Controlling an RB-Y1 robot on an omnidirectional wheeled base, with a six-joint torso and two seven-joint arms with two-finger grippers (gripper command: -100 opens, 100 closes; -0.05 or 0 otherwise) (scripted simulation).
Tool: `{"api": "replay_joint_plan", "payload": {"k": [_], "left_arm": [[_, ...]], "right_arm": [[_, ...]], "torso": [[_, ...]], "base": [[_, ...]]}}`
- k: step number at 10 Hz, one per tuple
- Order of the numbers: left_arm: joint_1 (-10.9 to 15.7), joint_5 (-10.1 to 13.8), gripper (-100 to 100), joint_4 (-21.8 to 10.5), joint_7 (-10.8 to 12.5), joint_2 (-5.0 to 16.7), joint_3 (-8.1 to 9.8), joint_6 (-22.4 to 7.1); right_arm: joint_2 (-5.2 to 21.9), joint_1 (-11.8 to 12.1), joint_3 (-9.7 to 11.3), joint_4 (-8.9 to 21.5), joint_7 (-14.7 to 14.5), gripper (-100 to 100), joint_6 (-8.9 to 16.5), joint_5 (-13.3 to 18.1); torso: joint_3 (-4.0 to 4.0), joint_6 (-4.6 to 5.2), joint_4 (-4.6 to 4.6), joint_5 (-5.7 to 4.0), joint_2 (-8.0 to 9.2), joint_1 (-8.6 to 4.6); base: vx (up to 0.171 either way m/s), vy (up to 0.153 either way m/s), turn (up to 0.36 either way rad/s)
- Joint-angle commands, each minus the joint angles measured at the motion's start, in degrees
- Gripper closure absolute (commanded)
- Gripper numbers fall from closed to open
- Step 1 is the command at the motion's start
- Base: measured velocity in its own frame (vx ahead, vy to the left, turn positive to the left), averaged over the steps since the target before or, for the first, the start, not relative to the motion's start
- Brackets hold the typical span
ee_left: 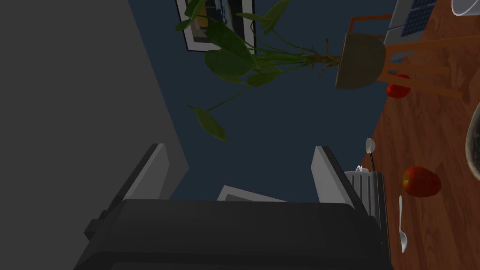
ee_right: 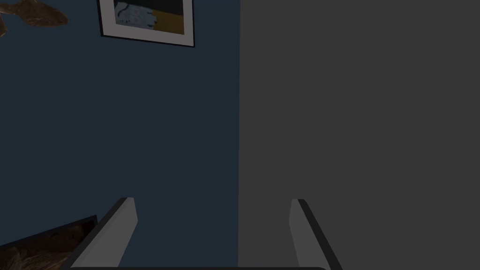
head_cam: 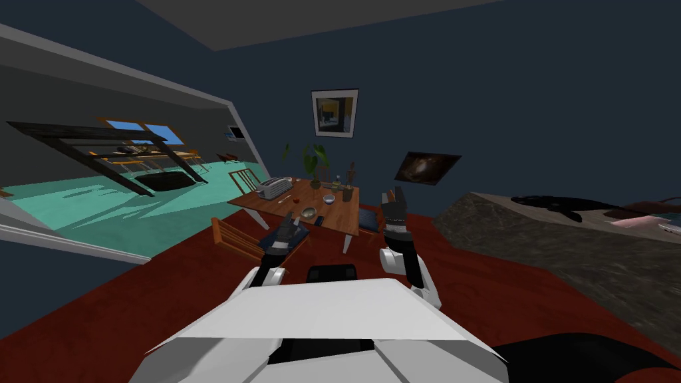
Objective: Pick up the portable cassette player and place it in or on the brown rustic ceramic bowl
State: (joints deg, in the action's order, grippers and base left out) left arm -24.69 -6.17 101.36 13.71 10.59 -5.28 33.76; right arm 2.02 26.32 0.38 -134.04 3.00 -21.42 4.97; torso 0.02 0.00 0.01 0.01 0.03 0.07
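In the head view a wooden table (head_cam: 332, 214) stands ahead of me. Near its front edge sits a brownish bowl (head_cam: 308, 213), with a small dark flat cassette player (head_cam: 319, 220) just to its right. My left gripper (head_cam: 288, 225) hovers short of the table's front edge, near the bowl, and in the left wrist view the left gripper (ee_left: 241, 176) is open and empty. That view catches the bowl's rim (ee_left: 473, 145) at its edge. My right gripper (head_cam: 394, 199) is raised to the right of the table; the right gripper (ee_right: 213, 220) is open and empty.
On the table are a toaster (head_cam: 274, 187), a grey bowl (head_cam: 328, 198), a potted plant (ee_left: 361, 61), two red apples (ee_left: 421, 181), and a spoon (ee_left: 402, 225). A wooden chair (head_cam: 233, 239) stands at the front left. A large grey block (head_cam: 565, 246) lies to the right.
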Motion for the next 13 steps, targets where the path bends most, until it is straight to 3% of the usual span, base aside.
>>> {"api": "replay_joint_plan", "payload": {"k": [1,13], "left_arm": [[0.5,0.03,-100,-2.71,0.28,0.27,-0.14,0.45],[5.61,-1.57,-100,-21.68,1.08,0.69,-2.32,3.45]], "right_arm": [[0.0,0.0,0.0,0.0,0.0,0,0.0,0.0],[0.0,0.01,0.0,0.0,0.0,0,0.0,0.0]], "torso": [[0.0,0.0,0.0,0.0,0.0,0.0],[-0.04,-0.02,-0.01,0.0,-0.08,0.01]], "base": [[-0.009,0.018,-0.055],[-0.002,0.018,-0.079]]}}
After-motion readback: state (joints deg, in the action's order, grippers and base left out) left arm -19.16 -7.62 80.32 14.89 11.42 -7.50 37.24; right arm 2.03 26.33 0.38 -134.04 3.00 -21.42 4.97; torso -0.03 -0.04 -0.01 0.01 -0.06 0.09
